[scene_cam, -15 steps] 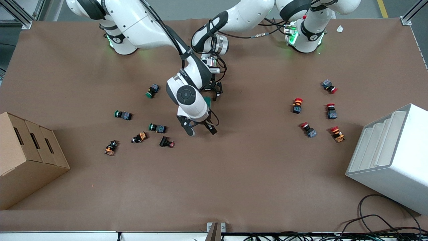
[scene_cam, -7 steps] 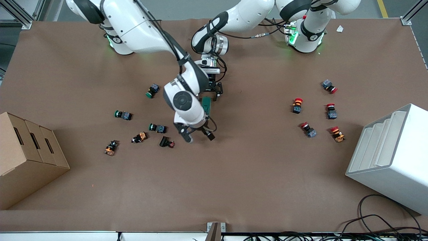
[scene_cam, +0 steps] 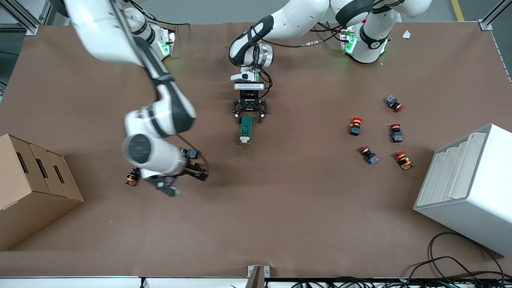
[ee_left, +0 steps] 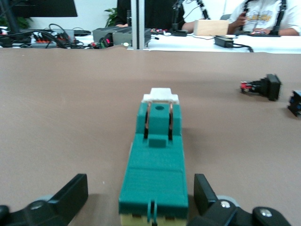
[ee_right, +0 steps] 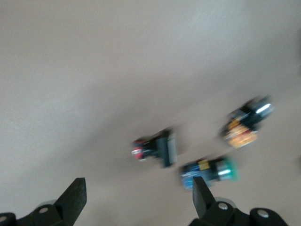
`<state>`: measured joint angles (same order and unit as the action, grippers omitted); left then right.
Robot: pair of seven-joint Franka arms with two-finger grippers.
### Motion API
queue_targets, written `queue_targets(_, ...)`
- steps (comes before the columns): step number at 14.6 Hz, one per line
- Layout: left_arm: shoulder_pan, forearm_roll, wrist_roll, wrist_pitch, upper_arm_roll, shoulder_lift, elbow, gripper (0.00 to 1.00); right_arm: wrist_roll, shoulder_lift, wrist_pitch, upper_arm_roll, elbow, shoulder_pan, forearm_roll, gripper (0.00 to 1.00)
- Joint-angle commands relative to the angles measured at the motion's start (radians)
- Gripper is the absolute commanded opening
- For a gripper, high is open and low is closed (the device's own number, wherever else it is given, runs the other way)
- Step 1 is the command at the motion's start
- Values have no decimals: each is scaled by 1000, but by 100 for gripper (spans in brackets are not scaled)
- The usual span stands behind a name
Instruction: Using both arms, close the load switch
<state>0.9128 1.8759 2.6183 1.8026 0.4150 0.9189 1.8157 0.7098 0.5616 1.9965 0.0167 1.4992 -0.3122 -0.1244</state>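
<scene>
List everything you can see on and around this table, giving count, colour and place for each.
load switch: one, dark green with a white end, mid-table.
red-capped push buttons: five, toward the left arm's end.
mixed push buttons: three seen from the right wrist, green-capped, red-tipped and orange-bodied; others may be hidden under the arm.
cardboard box: one, brown, right arm's end.
stepped bin: one, white, left arm's end.
cables: black, table edge nearest the front camera.
table: one, brown.
left gripper: open, astride one end of the load switch.
right gripper: open, over the mixed push buttons.
</scene>
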Motion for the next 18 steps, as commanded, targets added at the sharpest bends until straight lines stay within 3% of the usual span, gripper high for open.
queue_targets(1, -5, -122, -90, 4, 8, -41, -35, 100, -224, -133, -129, 23, 42, 100, 96, 100)
queue_targets(3, -6, -176, -118, 4, 24, -66, -59, 100, -439, -205, -211, 23, 42, 178, 173, 100)
queue_targets(7, -9, -322, -184, 4, 39, -100, -198, 100, -739, -328, -257, 25, 42, 317, 170, 100)
queue_targets(13, -169, -565, -588, 11, 47, -169, -343, 100, -739, -353, -448, 11, -80, 384, 163, 100)
queue_targets(15, -224, -644, -722, 7, 44, -170, -397, 100, -739, -353, -463, 11, -100, 384, 160, 100)
queue_targets(18, -337, -702, -845, 12, 50, -212, -401, 100, -737, -353, -463, 11, -100, 384, 154, 100)
